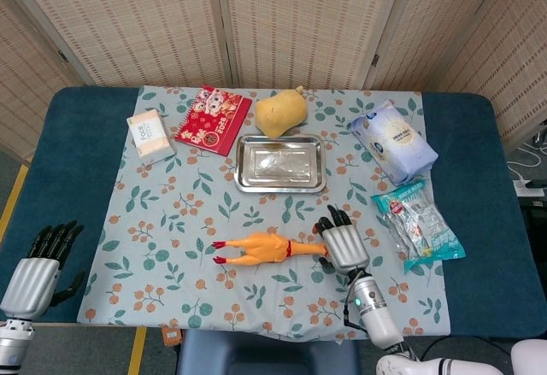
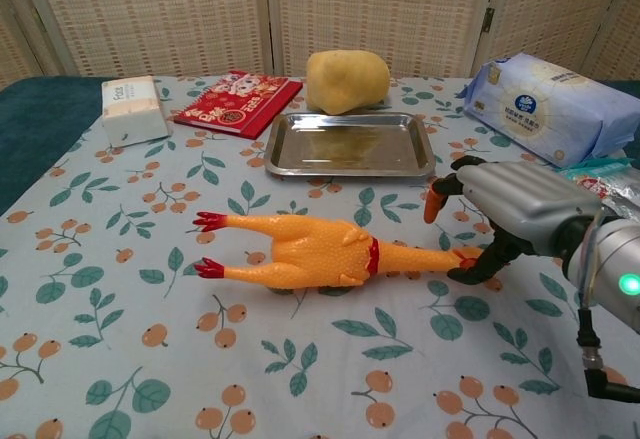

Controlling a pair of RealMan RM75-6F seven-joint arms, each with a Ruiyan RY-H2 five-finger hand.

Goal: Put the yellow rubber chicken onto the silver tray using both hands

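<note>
The yellow rubber chicken (image 1: 265, 248) lies on its side on the floral cloth, red feet to the left, head to the right; the chest view shows the chicken (image 2: 310, 251) the same way. My right hand (image 1: 342, 243) hovers over its head end with fingers spread, the thumb low beside the neck; the head is hidden under the hand (image 2: 510, 209). I see no firm hold. The silver tray (image 1: 280, 189) stands empty behind the chicken, its rim (image 2: 350, 171) facing me. My left hand (image 1: 34, 277) hangs open off the cloth's front left corner.
A yellow plush lump (image 1: 280, 112) sits just behind the tray. A red booklet (image 1: 212, 119) and a tissue pack (image 1: 149, 134) lie at back left. A wipes pack (image 1: 391, 142) and a snack bag (image 1: 419, 225) lie on the right.
</note>
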